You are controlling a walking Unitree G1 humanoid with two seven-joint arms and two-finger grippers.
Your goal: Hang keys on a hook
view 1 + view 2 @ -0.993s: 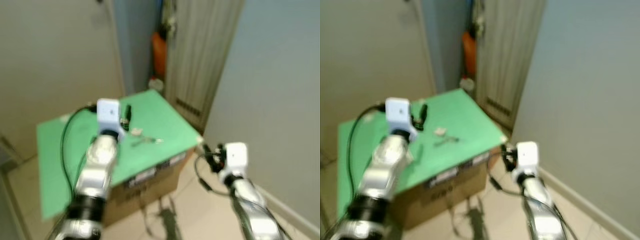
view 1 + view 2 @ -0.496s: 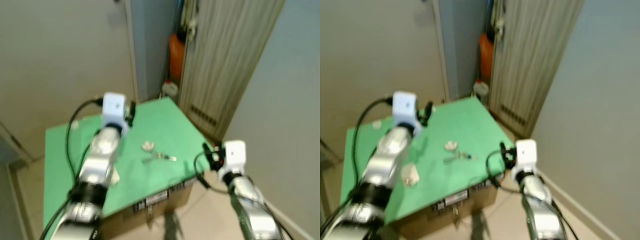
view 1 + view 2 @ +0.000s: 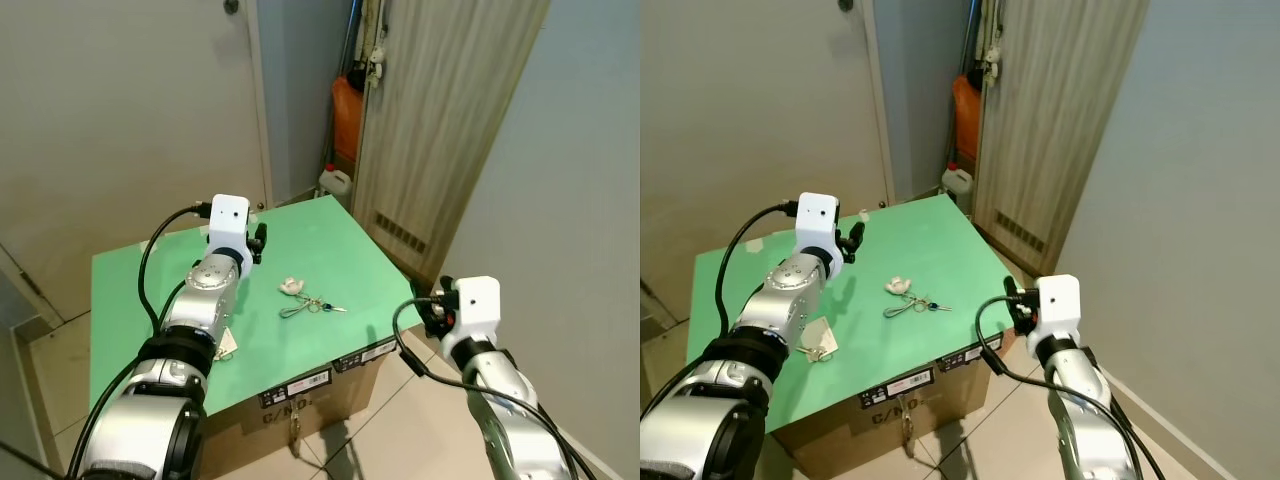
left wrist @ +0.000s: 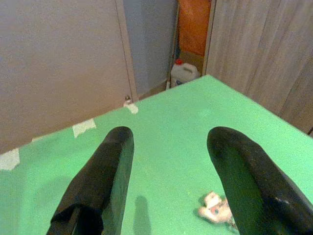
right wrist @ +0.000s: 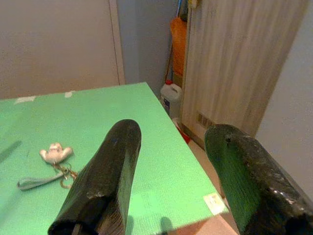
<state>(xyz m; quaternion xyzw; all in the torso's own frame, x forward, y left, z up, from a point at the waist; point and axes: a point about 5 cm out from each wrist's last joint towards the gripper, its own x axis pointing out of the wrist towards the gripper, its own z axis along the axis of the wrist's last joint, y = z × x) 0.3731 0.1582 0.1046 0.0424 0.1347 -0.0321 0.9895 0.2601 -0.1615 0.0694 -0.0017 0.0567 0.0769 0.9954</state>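
Observation:
A bunch of keys (image 3: 312,304) with a grey strap and a small white charm (image 3: 291,286) lies on the green top (image 3: 140,290) of a cardboard box. My left gripper (image 3: 257,243) hovers open over the top, a short way behind and left of the charm (image 4: 215,209); nothing is between its fingers (image 4: 110,176). My right gripper (image 3: 431,312) is open and empty off the box's right edge, pointing past the keys toward the top's far right corner. A second pale tag on a ring (image 3: 225,343) lies beside my left forearm.
The cardboard box (image 3: 330,378) stands on a tiled floor. Behind it are a white jug (image 3: 338,184) and an orange container (image 3: 347,105) in a narrow gap. A slatted wooden door (image 3: 440,130) is at the right, a grey door (image 3: 120,120) at the left.
The camera has shifted and the picture has sharpened; the box now sits more centred. The keys lie where they were, and both grippers have moved a little relative to the box.

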